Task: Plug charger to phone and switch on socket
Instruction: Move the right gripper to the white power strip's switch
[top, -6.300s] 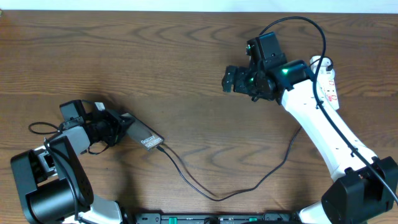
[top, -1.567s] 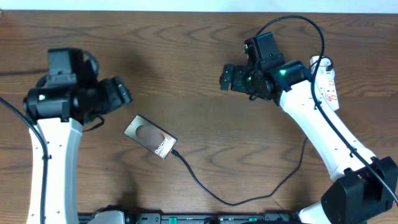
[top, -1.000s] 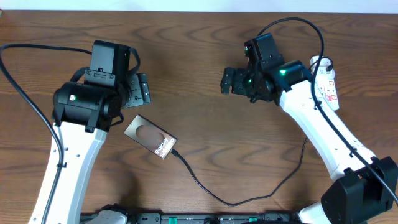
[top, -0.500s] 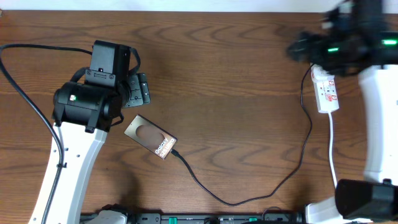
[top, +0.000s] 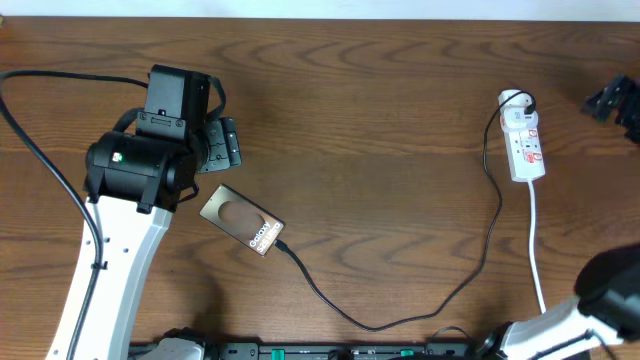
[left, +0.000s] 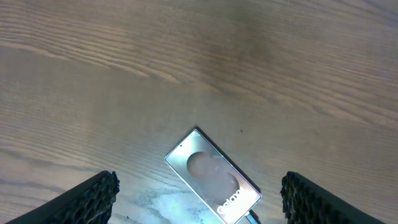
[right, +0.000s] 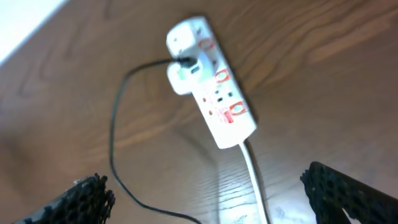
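Note:
The bronze phone lies flat on the wooden table, below and right of my left gripper. In the left wrist view the phone sits under my open left gripper, untouched, with both fingers wide apart. The charger has its tip at the phone's lower-right end, loops along the front and climbs to a white plug in the socket. My right gripper hovers at the far right edge, right of the socket. It stands open above the socket and the charger, holding nothing.
A thick black arm cable arcs across the upper left. The socket's white cord runs toward the front edge. The left arm's white link stands over the front left. A pale strip borders the table's far edge.
The right arm has swung from the middle of the table to the far right edge, uncovering the socket. The left arm, phone and charger have held still for the last second.

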